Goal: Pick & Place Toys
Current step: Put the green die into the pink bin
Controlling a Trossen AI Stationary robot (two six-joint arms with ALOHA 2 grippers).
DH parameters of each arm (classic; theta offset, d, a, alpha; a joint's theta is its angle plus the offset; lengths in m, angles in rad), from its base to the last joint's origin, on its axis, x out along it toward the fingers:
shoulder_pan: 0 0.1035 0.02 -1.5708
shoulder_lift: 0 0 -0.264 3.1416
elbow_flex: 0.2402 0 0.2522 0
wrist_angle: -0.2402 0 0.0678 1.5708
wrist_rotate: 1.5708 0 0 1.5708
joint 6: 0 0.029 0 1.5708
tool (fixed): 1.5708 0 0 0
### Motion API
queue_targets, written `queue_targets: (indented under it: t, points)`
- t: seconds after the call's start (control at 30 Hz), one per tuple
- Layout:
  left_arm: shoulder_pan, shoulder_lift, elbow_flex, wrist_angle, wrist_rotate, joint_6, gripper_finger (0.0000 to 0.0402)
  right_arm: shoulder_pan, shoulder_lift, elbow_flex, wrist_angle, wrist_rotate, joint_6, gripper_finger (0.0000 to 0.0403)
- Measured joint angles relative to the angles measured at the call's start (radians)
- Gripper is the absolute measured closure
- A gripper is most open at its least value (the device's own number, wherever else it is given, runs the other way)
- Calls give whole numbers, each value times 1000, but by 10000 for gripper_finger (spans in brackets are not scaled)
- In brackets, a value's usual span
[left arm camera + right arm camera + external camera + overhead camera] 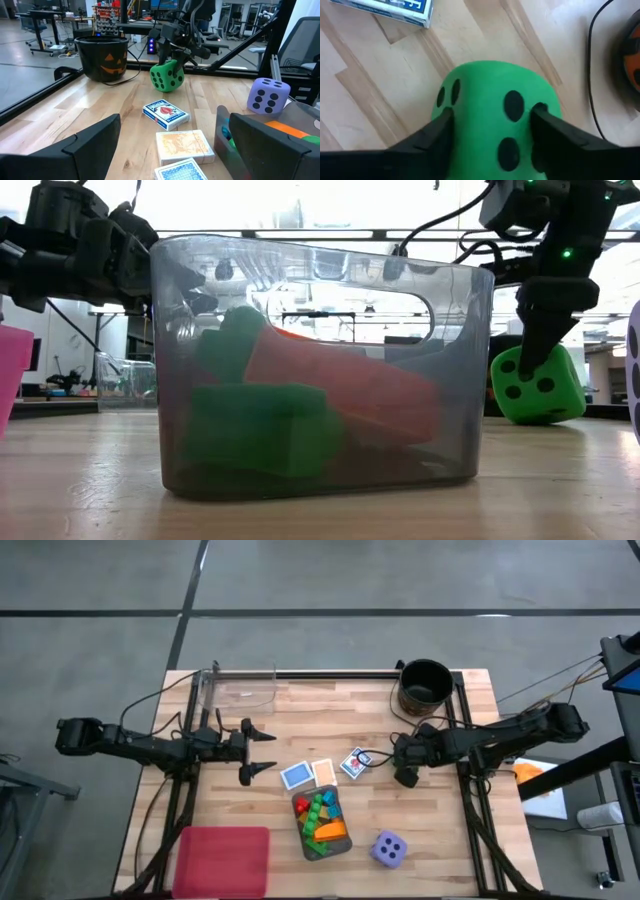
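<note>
My right hand (492, 127) is down over the green die (492, 105), one finger against each of two opposite faces. In my right wrist view the pads (437, 132) press the die's sides, so I am closed on it, at about half my span. The die sits on the worktop (440, 830) near the black bucket (425, 685), just past the card box (353, 762). From the low view its bottom edge looks tilted, one corner barely off the wood, though I cannot be sure it has left the surface.

What matters next is direction: the die is directly under my right hand, between the fingers, so the way out is straight up. My left hand (262, 750) hangs fully open and empty on the far side of the worktop, well apart from the die, beside the clear bin (240, 688).

The grey tray (321, 822) of small blocks lies between the two arms, with the purple die (389, 849) near it and two flat cards (310, 774) just above.
</note>
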Motion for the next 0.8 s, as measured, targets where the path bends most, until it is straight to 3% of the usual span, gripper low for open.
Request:
queue_targets:
  t: [0.13, 0.43, 0.57, 0.8]
  points:
    - [0, 0, 0, 0, 0, 0, 25, 0, 0, 4, 0, 0, -3, 238]
    - [0, 0, 0, 0, 0, 0, 25, 23, 0, 60, -26, 22, -37, 252]
    - [0, 0, 0, 0, 0, 0, 25, 33, -12, 96, -5, 16, -63, 287]
    - [0, 0, 0, 0, 0, 0, 25, 37, -52, 131, 27, 50, -123, 288]
